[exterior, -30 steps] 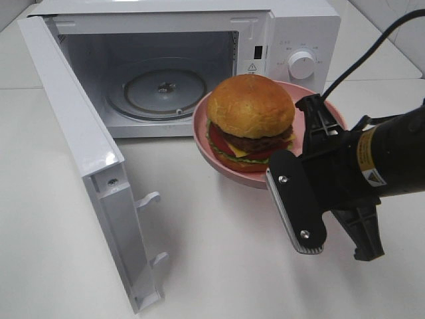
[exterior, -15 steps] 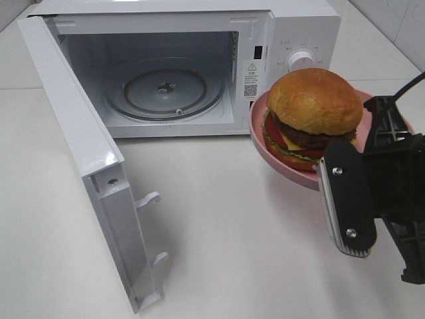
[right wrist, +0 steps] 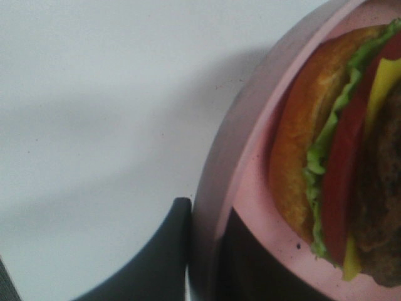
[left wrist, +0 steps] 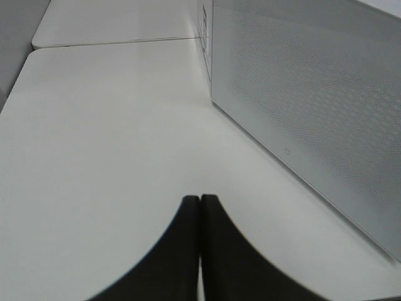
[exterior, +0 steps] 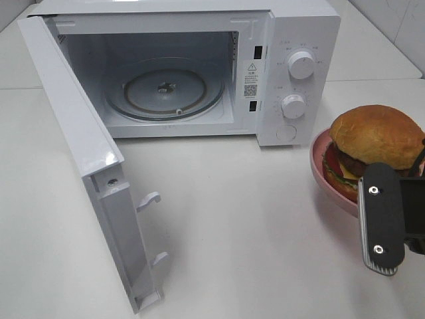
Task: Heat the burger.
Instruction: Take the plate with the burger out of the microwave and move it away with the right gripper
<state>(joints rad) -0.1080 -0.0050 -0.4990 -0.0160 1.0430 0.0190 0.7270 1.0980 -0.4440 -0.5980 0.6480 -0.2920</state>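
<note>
Surface: white table (exterior: 252,219) with a white microwave (exterior: 292,26) at the back, door (exterior: 80,153) swung fully open toward the front left.
Change: 1 second ago the burger on its pink plate hung right at the mouth of the oven; half a second ago it was already in front of the control panel; now it sits far to the right, well apart from the opening.
Burger: burger (exterior: 375,136) rests on the plate (exterior: 322,159) near the right edge of the high view, just right of the 2 knobs (exterior: 302,65).
Right gripper: right gripper (right wrist: 207,251) pinches the plate rim, 1 finger outside and 1 inside, as the wrist view shows.
Left gripper: left gripper (left wrist: 200,216) has its fingers pressed together, holding nothing, hovering over bare table beside the outer face of the microwave's open door.
Meaning: the load is moving away from the oven, not into it, so I judge the burger has been taken out; it looks like a carry to the table at the right, to be set down.
Cavity: glass turntable (exterior: 166,90) is bare.
In the way: nothing blocks the opening; the right-hand door frame and control panel lie between plate and cavity, but the plate is going down onto the table at the right, not in.
</note>
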